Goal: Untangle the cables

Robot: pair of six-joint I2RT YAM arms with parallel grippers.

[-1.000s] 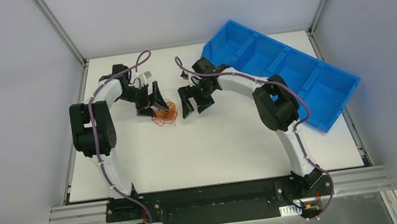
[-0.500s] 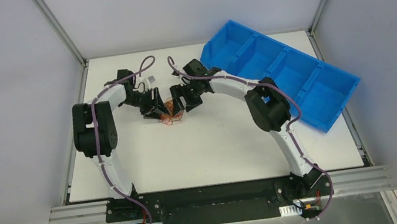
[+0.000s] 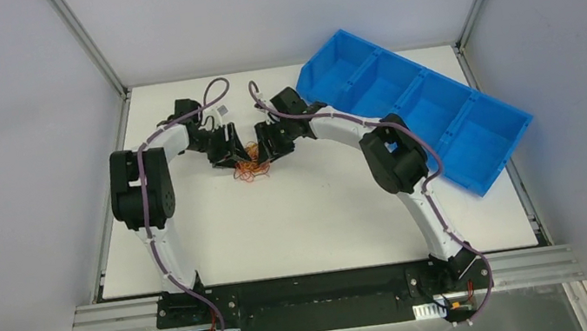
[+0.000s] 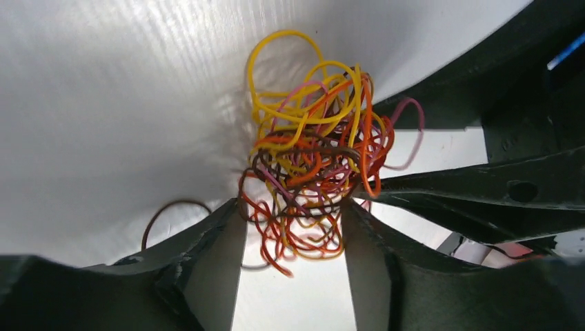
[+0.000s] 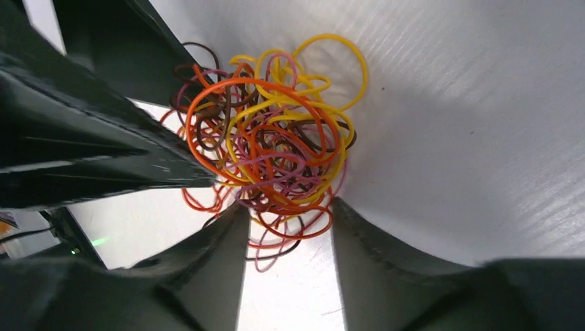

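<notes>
The cables (image 3: 251, 169) are a curly ball of thin yellow, orange, red, pink and dark brown wires on the white table, between my two grippers. In the left wrist view, my left gripper (image 4: 291, 207) pinches the lower strands of the cables (image 4: 314, 152), one fingertip against each side. My right gripper (image 5: 290, 207) grips the opposite side of the cables (image 5: 276, 138) the same way. From above, the left gripper (image 3: 234, 157) and the right gripper (image 3: 268, 150) face each other almost nose to nose. One dark brown loop (image 4: 172, 202) lies loose beside the left finger.
A long blue bin (image 3: 387, 81) with several compartments lies slanted at the table's back right, behind the right arm. Grey walls and metal frame posts stand round the white table top (image 3: 316, 223). Thick purple cables run along both arms.
Both grippers moved in from each side onto the ball and narrowed their jaws from wide open. The right arm travelled left the most. The ball sits in about the same place.
</notes>
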